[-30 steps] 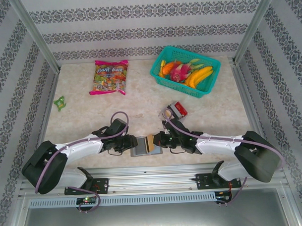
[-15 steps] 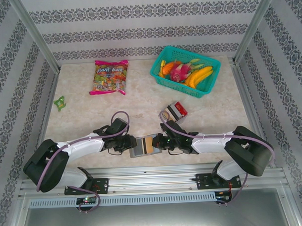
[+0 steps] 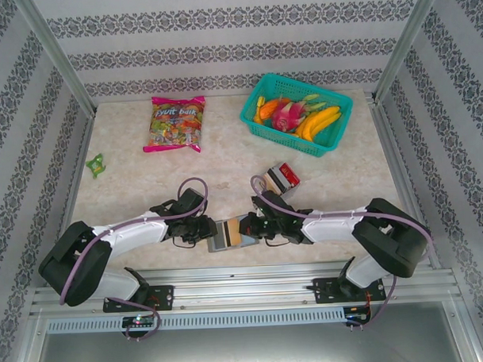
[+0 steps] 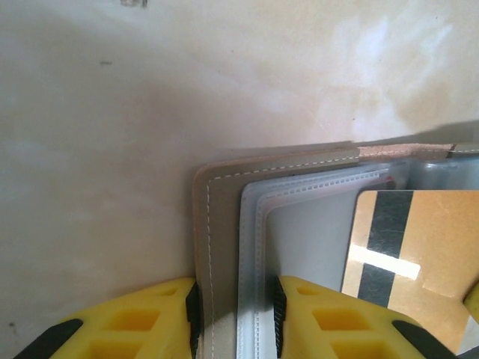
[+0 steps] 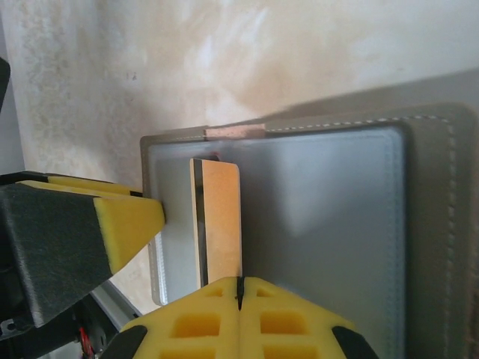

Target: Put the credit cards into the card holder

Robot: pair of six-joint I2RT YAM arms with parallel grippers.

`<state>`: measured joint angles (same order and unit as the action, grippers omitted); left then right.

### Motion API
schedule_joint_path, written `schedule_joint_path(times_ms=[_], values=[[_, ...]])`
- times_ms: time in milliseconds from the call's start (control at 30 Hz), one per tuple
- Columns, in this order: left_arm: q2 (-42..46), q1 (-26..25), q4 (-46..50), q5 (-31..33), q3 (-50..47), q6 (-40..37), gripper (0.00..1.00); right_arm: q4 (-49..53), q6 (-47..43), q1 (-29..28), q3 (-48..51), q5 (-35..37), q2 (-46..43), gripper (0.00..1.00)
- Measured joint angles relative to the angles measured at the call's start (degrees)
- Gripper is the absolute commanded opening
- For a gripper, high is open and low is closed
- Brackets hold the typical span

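Right end effector [image 5: 239, 290]: clenched on a tan credit card [image 5: 222, 217], leading end over the clear sleeve.
Card holder [image 5: 322, 224]: open on the table [image 3: 224, 150], near edge, between both arms.
Left end effector [image 4: 233, 303]: fingers astride the holder's flap; pinched or not, can't tell.
Risk: an unpinned holder slides under the push, so the card skates past the pocket mouth or buckles.

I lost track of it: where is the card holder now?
Top view: the card holder lies open at the near edge of the table, between the left end effector and the right end effector, which pinches a tan card over it.
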<state>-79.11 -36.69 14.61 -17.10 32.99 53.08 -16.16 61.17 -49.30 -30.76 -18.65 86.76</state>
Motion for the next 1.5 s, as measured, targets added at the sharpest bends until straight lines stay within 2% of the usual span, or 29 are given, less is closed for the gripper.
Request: schedule_joint_path(times_ms=[633, 733, 1033, 1267, 1500], values=[[-1.2, 0.0, -0.5, -0.7, 0.8, -0.2, 0.26, -1.4, 0.0, -0.7, -2.5, -2.5, 4.2, 0.00], [-1.6, 0.0, -1.3, -1.1, 0.8, -0.2, 0.26, -1.3, 0.0, -0.7, -2.9, -2.9, 3.7, 0.06], [-1.7, 0.0, -1.5, -1.1, 0.8, -0.2, 0.25, -3.2, 0.2, -0.7, -3.3, -4.5, 3.4, 0.13], [-1.8, 0.0, -1.7, -1.2, 0.8, -0.2, 0.24, -3.9, 0.2, -0.7, -4.1, -5.4, 4.4, 0.14], [-1.9, 0.0, -1.8, -1.2, 0.8, -0.2, 0.24, -3.5, 0.2, -0.7, -4.9, -6.1, 5.3, 0.00]])
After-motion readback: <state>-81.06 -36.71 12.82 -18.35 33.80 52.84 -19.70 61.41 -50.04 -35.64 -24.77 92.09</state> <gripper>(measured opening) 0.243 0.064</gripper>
